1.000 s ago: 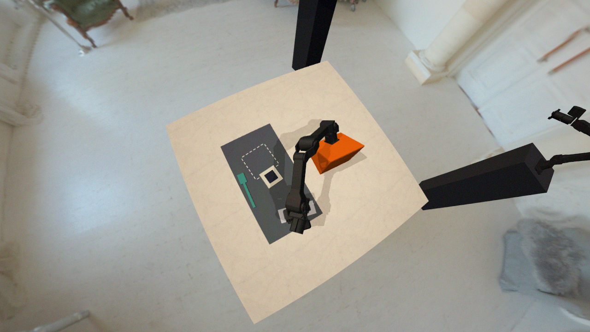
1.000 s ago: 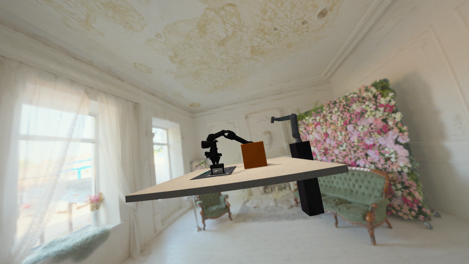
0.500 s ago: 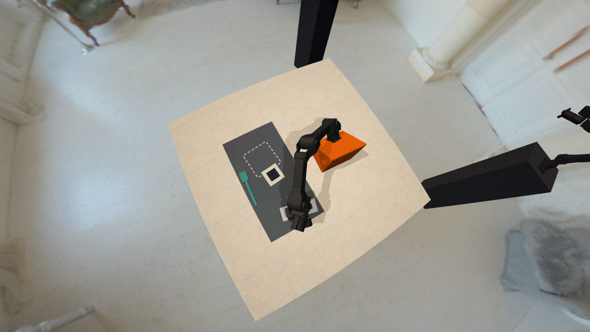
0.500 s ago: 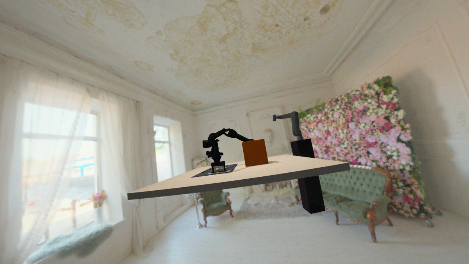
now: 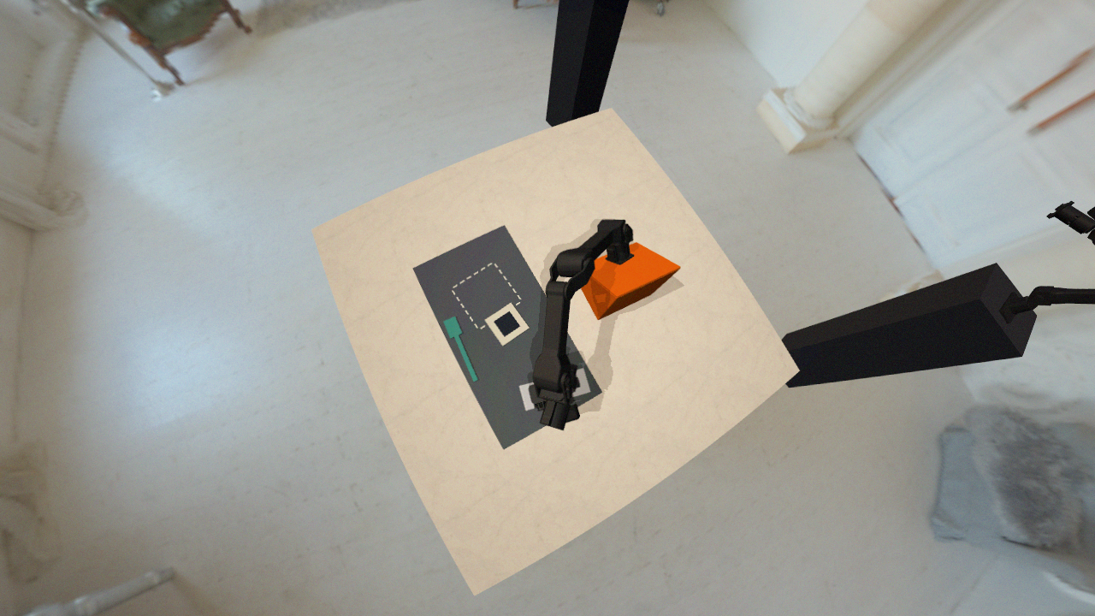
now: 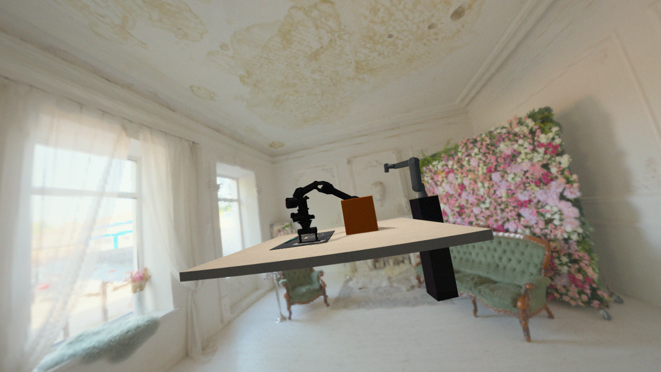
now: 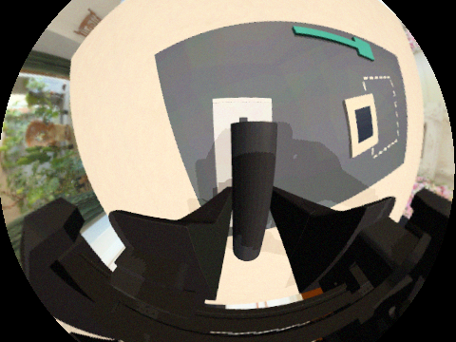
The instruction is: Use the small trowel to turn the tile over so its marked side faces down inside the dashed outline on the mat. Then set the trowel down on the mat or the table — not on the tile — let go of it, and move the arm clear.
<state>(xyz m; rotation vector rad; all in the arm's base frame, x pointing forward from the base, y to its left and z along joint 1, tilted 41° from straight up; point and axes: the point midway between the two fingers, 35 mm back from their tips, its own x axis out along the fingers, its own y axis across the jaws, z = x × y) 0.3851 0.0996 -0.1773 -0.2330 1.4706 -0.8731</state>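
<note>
The cream tile [image 5: 506,322] [image 7: 364,124] lies flat with its dark square up. It overlaps the near edge of the dashed outline [image 5: 494,263] [image 7: 378,77] and is mostly outside it. My gripper [image 6: 307,227] [image 7: 249,191] points down and is shut on the black bar handle of a trowel with a pale flat plate [image 5: 529,396] [image 7: 228,114]. The handle lies level between the fingertips, and the plate is down at the mat's end. In the top view the arm hides the fingers. A teal flat-bladed tool [image 5: 463,348] [image 7: 328,35] lies along the mat's long edge.
The dark mat [image 5: 489,405] [image 7: 190,71] lies on the pale table [image 5: 429,459]. An orange block [image 5: 635,275] [image 6: 359,215] stands beside the mat, at my arm's base. Another arm [image 6: 414,173] is mounted on a black column off the table.
</note>
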